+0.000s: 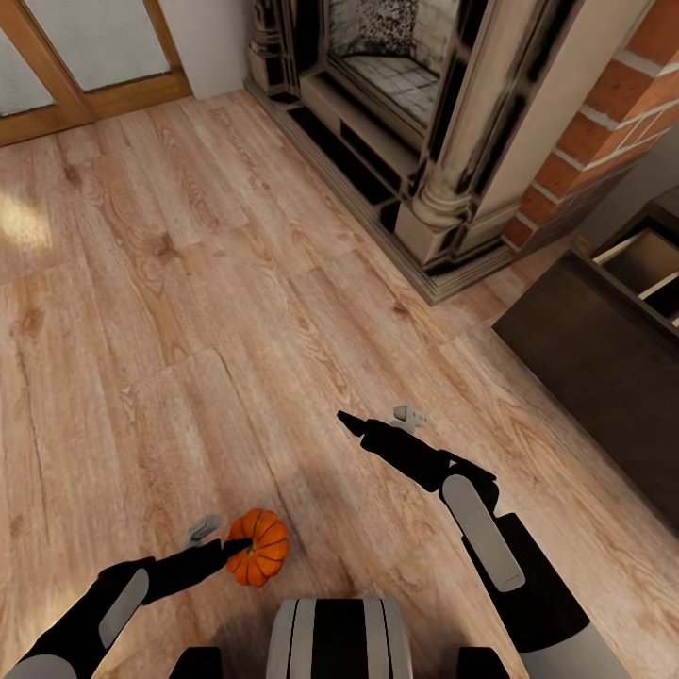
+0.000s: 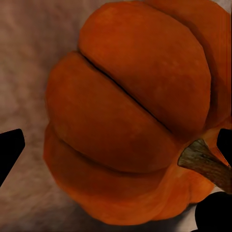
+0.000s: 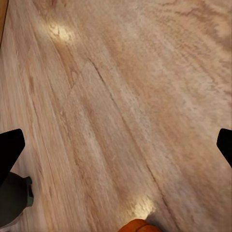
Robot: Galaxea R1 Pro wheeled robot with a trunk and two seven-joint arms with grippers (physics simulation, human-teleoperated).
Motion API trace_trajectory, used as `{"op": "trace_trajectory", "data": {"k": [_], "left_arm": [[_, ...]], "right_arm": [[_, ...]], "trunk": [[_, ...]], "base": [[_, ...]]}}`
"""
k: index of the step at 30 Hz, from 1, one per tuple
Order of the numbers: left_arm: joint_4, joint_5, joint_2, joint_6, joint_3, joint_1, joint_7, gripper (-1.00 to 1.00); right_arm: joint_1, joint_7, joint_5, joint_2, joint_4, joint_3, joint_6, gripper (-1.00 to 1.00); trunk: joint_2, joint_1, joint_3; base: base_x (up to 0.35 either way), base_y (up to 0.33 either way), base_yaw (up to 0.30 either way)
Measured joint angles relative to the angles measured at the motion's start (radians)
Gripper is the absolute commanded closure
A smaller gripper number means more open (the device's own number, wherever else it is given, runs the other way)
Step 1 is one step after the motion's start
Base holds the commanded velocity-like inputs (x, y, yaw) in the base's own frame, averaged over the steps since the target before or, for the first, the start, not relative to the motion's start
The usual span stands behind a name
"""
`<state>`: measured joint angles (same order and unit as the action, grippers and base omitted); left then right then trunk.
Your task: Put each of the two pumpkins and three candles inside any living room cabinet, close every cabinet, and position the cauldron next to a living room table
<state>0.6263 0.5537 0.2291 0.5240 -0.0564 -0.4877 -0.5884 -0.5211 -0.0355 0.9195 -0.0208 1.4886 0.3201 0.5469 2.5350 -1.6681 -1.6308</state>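
One small ribbed orange pumpkin lies on the plank floor of the living room, just in front of my base. My left gripper is low beside it, open, with one dark fingertip touching its side. In the left wrist view the pumpkin looms very close, its stalk toward one finger, and the left gripper has its jaws spread wide around it. My right gripper hangs open and empty over bare floor, further ahead and to the right. The cabinet, long and dark brown, stands at the right with a drawer pulled out.
An ornate stone fireplace with red brick beside it rises straight ahead on the right. A wood-framed glazed door is at the far left. In the right wrist view the right gripper looks over wood floor, with a sliver of the pumpkin at the edge.
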Motion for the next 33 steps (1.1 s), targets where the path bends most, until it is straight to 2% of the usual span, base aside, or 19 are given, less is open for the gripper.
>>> {"op": "trace_trajectory", "data": {"k": [2,6,19,20,33], "left_arm": [[0.006,0.000,0.000,0.000,0.000,0.000,-0.001,-1.00],[0.011,0.003,0.000,0.001,0.000,0.000,-0.004,-1.00],[0.013,0.003,0.000,0.001,0.001,0.000,-0.002,-1.00],[0.013,0.003,0.000,0.001,0.001,0.000,-0.001,1.00],[0.013,0.003,0.000,0.001,0.001,0.000,-0.002,1.00]], "right_arm": [[0.000,0.000,0.000,0.000,0.000,0.000,0.000,-1.00],[0.000,0.000,0.000,0.000,-0.001,0.000,0.000,-1.00],[0.000,0.000,0.000,-0.001,0.000,0.001,0.000,-1.00],[0.000,0.001,0.000,-0.002,0.000,0.001,0.000,-1.00],[0.000,0.001,0.001,-0.003,0.000,0.000,0.000,-1.00]], "trunk": [[0.000,0.000,0.000],[0.001,-0.002,-0.015],[0.001,-0.002,-0.015],[0.001,-0.002,-0.015],[0.001,-0.002,-0.015]], "base": [[0.000,0.000,0.000],[0.000,0.000,0.000],[0.000,0.000,0.000],[0.000,0.000,0.000],[0.000,0.000,0.000]]}}
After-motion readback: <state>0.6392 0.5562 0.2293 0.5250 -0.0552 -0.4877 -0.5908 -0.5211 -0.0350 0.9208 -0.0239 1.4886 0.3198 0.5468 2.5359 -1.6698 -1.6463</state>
